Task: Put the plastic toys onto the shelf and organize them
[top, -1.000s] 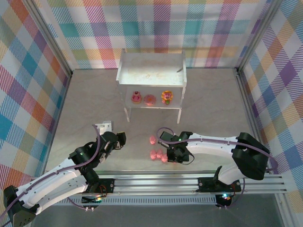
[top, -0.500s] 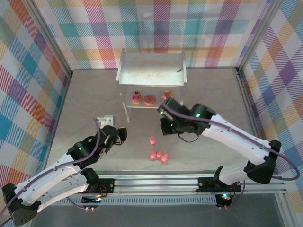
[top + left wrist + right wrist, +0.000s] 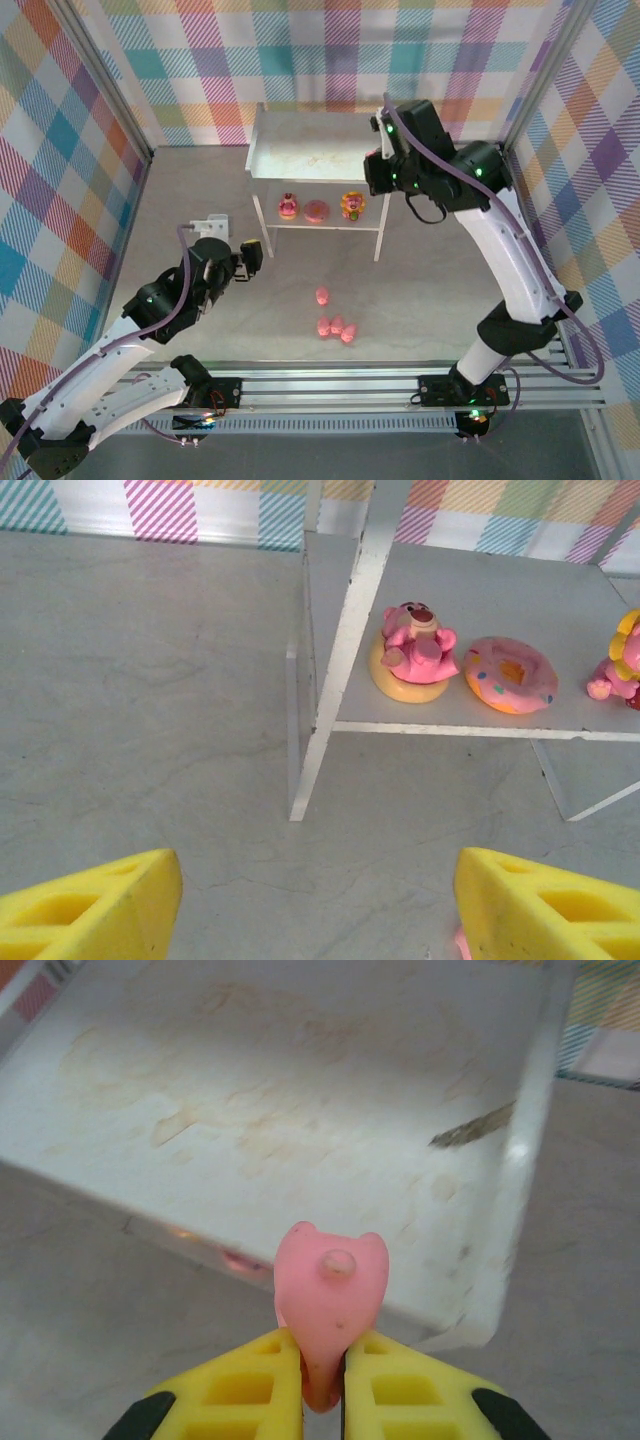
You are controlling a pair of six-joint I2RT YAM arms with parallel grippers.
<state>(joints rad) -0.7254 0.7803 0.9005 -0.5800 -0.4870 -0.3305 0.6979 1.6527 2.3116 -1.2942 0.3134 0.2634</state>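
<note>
Well, from above we see the small white two-tier shelf (image 3: 320,150). On its lower tier stand a pink plastic figure (image 3: 288,206), a pink ring donut (image 3: 317,210) and a yellow-and-red figure (image 3: 352,206). Four small pink plastic pigs (image 3: 337,326) lie on the grey table (image 3: 440,250) in front of the shelf. Our right gripper (image 3: 378,175) hangs over the shelf's front right corner, and our left gripper (image 3: 247,262) is near its front left leg.

From the left wrist, we see two yellow fingers (image 3: 90,905) spread wide, holding nothing.

From the right wrist, the yellow fingers (image 3: 240,1390) pinch a fifth pink pig (image 3: 330,1280) just above the front edge of the shelf top.
</note>
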